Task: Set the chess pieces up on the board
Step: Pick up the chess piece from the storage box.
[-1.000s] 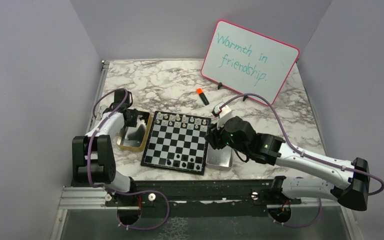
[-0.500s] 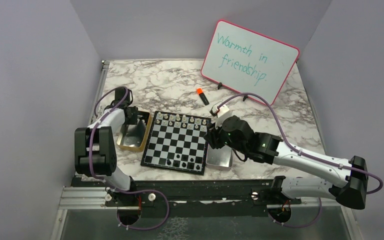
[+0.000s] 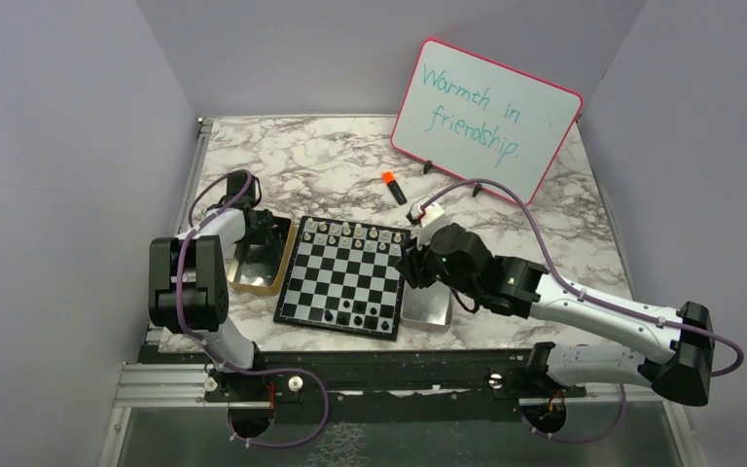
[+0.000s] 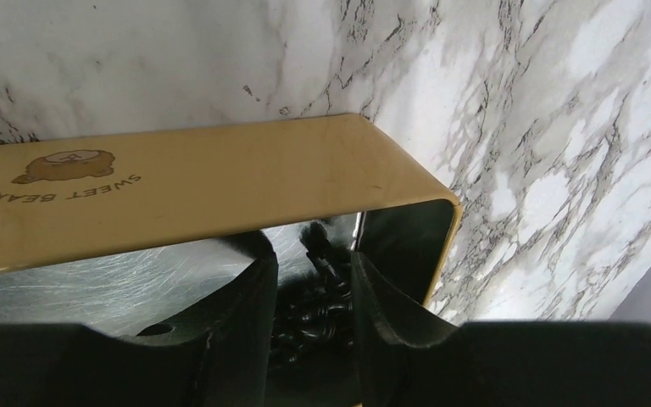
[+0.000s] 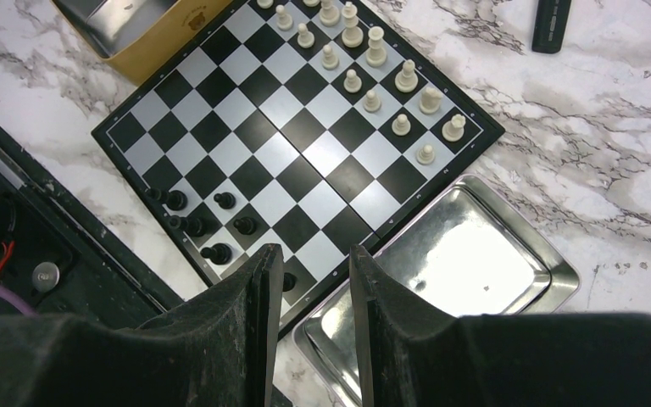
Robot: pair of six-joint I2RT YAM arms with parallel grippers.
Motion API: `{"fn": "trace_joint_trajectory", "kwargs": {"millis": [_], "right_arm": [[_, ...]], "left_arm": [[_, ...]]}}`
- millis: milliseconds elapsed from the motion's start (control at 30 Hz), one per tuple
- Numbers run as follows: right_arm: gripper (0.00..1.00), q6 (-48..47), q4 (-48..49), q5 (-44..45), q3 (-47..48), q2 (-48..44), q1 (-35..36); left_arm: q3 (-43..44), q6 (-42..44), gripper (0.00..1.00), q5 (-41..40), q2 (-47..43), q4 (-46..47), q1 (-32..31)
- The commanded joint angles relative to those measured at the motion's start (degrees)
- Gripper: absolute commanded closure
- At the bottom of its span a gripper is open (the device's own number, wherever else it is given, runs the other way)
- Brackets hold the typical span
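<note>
The board (image 3: 345,277) is lying flat in the middle of the table (image 3: 331,165). The white chess pieces (image 5: 375,47) are standing in two rows along the far side of the board. A few black chess pieces (image 5: 225,201) are standing on the side near the arms. The middle squares are showing black and silver.

A gold tray (image 3: 253,282) is sitting just beside the board's left edge. More black pieces (image 4: 318,309) are lying in a pile in one corner of it. The left gripper (image 4: 314,259) is reaching down into that corner. Its fingers are standing a little apart with the pile showing between them, and I cannot tell if they are pinching a piece.

A silver tray (image 3: 426,311) is sitting just beside the board's right edge. The right gripper (image 5: 309,254) is hanging over the place where the board and this tray are meeting. Its fingers are apart and are holding nothing.

The table top is looking like white marble with grey lines running all over it. A black marker (image 3: 394,187) with an orange cap is lying behind the board. A whiteboard (image 3: 486,117) with a pink rim is leaning at the back right, showing the words "Warmth in friendship." Plain pale purple walls (image 3: 58,146) are closing in the table on three sides. A black rail (image 3: 399,365) is running along the near edge, holding both arms.
</note>
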Motion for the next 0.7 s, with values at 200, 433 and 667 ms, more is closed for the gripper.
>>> {"fn": "trace_joint_trajectory", "kwargs": {"millis": [200,433,667], "right_arm": [[0.60,-0.06,-0.30,1.09,2.80,1.15,0.34],[0.60,-0.06,-0.23,1.24,2.65,0.97,0.32],[0.60,0.21,0.20,1.07,2.53,0.88,0.36]], "left_arm": [[1.65,-5.48,0.61,1.56,2.13,-1.24,0.25],[3.49,-6.49,0.64,1.11,3.63,-5.28,0.25],[5.03,-8.40,0.77,2.34,5.04,-9.00,0.48]]}}
